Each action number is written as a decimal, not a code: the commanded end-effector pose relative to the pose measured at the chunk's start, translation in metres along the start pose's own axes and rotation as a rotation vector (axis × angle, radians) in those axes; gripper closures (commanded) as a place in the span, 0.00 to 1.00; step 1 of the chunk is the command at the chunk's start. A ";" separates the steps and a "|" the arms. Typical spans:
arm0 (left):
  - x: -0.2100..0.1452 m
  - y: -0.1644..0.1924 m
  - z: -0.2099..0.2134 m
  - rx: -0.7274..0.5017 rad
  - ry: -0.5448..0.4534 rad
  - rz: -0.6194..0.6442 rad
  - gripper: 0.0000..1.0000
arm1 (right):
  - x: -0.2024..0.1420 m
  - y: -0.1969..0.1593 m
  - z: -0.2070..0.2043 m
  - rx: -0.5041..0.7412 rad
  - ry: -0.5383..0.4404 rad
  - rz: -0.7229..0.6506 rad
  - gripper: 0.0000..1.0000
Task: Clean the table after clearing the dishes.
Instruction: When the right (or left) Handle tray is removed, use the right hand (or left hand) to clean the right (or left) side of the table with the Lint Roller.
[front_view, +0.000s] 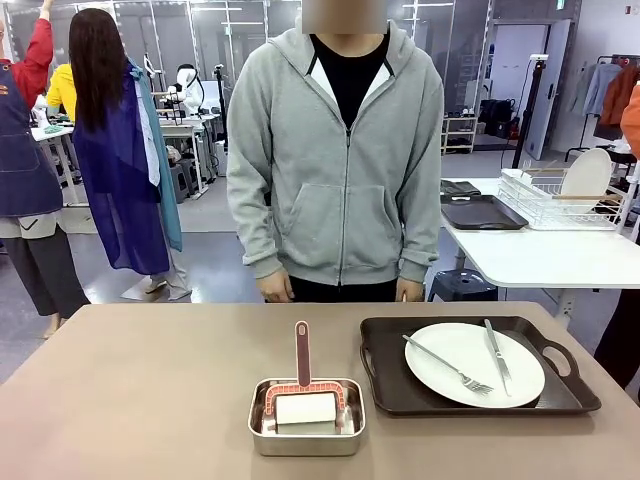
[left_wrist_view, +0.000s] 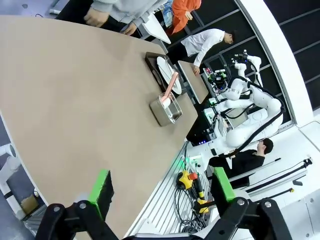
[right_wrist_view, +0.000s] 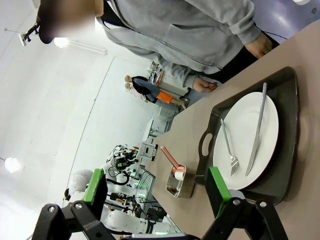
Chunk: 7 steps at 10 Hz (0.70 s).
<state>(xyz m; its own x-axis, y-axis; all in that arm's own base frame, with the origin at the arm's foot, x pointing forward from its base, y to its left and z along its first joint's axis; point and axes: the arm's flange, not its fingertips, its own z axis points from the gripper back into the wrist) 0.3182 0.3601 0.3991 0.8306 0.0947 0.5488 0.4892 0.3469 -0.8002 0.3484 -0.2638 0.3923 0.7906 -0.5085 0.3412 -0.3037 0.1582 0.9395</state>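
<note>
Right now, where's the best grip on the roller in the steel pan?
The pink handle, from above, pincer closing across its narrow width. It juts clear of the far rim of the pan, while the white roll sits sunk between the walls.

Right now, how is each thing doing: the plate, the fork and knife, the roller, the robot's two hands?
Round white plate: on the dark brown rectangular tray, no food on it.
Silver fork: lying on the plate.
Silver knife: lying on the plate, apart from the fork.
White roller with pink handle: resting in the small steel pan.
Left gripper: open, empty.
Right gripper: open, empty.
</note>
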 end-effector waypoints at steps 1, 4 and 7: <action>-0.004 -0.008 -0.003 -0.003 -0.004 0.000 0.00 | -0.003 0.004 -0.001 0.007 -0.005 0.004 0.00; -0.004 -0.008 -0.003 -0.003 -0.004 0.000 0.00 | -0.003 0.004 -0.001 0.007 -0.005 0.004 0.00; -0.004 -0.008 -0.003 -0.003 -0.004 0.000 0.00 | -0.003 0.004 -0.001 0.007 -0.005 0.004 0.00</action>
<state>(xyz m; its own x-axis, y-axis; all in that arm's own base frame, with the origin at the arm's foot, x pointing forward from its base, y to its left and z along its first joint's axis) 0.3192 0.3592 0.3991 0.8306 0.0926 0.5492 0.4906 0.3450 -0.8002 0.3484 -0.2638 0.3923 0.7906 -0.5085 0.3412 -0.3037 0.1582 0.9395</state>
